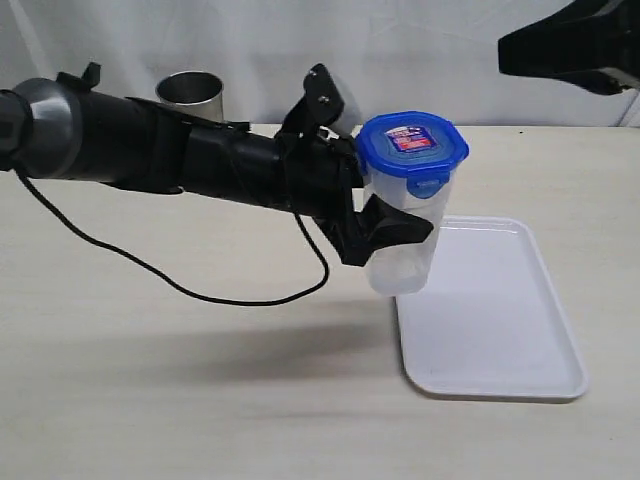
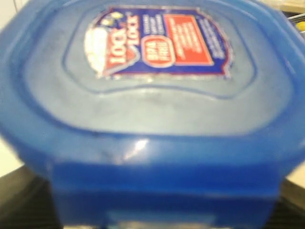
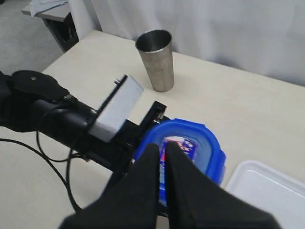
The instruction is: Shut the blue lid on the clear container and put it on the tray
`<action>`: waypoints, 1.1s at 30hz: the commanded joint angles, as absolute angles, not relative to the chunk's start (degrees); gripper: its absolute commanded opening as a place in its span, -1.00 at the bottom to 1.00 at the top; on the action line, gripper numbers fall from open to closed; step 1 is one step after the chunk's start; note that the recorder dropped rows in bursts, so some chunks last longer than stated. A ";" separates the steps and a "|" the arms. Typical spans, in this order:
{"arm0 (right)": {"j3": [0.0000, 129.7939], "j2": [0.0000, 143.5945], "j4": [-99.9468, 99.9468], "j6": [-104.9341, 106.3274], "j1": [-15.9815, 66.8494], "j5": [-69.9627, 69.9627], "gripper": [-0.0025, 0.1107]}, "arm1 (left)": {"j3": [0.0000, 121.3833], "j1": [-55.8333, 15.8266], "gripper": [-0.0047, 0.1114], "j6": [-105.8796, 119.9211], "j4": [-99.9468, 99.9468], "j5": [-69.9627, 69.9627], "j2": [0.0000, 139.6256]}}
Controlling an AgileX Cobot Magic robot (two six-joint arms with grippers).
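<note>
The clear container (image 1: pixel 405 262) is held upright off the table, at the left edge of the white tray (image 1: pixel 500 320). My left gripper (image 1: pixel 385 228) is shut on its body from the side. The blue lid (image 1: pixel 412 145) sits on top of the container, red-and-white sticker up. It fills the left wrist view (image 2: pixel 152 109), blurred and very close. My right gripper (image 3: pixel 163 149) hangs above the blue lid (image 3: pixel 202 143), fingers pressed together and holding nothing. In the exterior view the right gripper (image 1: pixel 520 45) is high at the back right, apart from the container.
A shiny steel cup (image 1: pixel 190 95) stands at the back of the table behind the left arm, also seen in the right wrist view (image 3: pixel 156 59). A black cable (image 1: pixel 200 290) from the left arm loops over the tabletop. A white curtain closes the back.
</note>
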State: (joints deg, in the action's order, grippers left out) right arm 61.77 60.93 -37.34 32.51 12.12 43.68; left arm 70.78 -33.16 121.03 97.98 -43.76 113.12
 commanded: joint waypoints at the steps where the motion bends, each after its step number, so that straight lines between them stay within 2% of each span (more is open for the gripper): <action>1: 61.69 56.78 -37.46 33.81 12.18 42.91 -0.88 | 75.86 -37.80 -0.92 122.68 99.95 -32.51 115.18; 8: 61.31 53.33 -37.46 33.81 12.18 42.91 -0.88 | 86.07 -42.62 -0.92 122.68 97.61 -29.19 122.25; 17: 61.29 53.12 -37.29 33.81 12.18 42.91 -0.88 | 97.03 -48.60 -0.92 122.68 74.71 -11.26 130.29; 25: 61.29 53.12 -36.43 33.67 12.18 42.91 -0.88 | 97.77 -53.00 -0.92 122.68 44.23 7.57 131.10; 33: 61.29 53.12 -36.44 33.67 12.18 43.03 -0.88 | 97.77 -54.18 -0.92 122.68 24.34 15.45 131.10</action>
State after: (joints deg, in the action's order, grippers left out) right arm 61.42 53.41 -36.76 33.37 12.12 43.43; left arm 96.99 -53.92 121.03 29.41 11.37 131.74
